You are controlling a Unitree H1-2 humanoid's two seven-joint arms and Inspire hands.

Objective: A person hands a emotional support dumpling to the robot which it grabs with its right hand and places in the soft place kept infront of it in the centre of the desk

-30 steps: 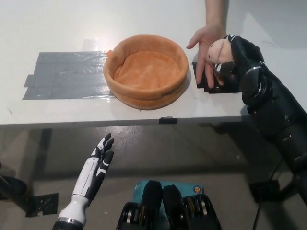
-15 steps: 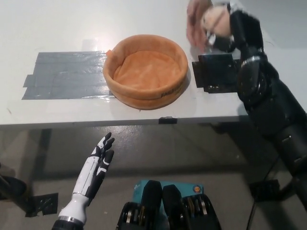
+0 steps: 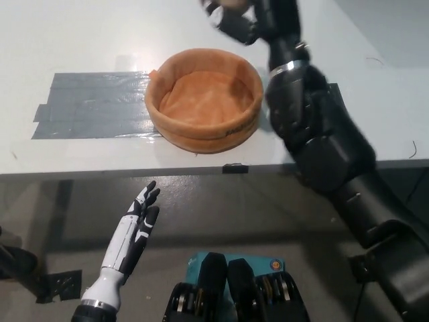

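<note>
The orange soft round basket (image 3: pixel 175 125) sits in the middle of the white desk (image 3: pixel 80 33). My black right hand (image 3: pixel 242 20) is raised at the picture's top edge, just beyond the basket's far rim, and is shut on the emotional support dumpling (image 3: pixel 234 4). Only a pale sliver of the dumpling shows between the fingers, blurred and cut by the frame. My black right arm (image 3: pixel 315 127) crosses the desk's right side. Below the desk's front edge, my white left hand (image 3: pixel 139 225) rests at the lower left, open with fingers spread.
A patch of grey tape (image 3: pixel 90 104) lies on the desk to the left of the basket. A small black clip (image 3: pixel 234 168) sits on the desk's front edge. A black flat object (image 3: pixel 333 89) shows partly behind my right arm.
My right hand has carried the dumpling up and to the left, from the desk's right side to beyond the basket's far rim. The person's hand has left the view.
</note>
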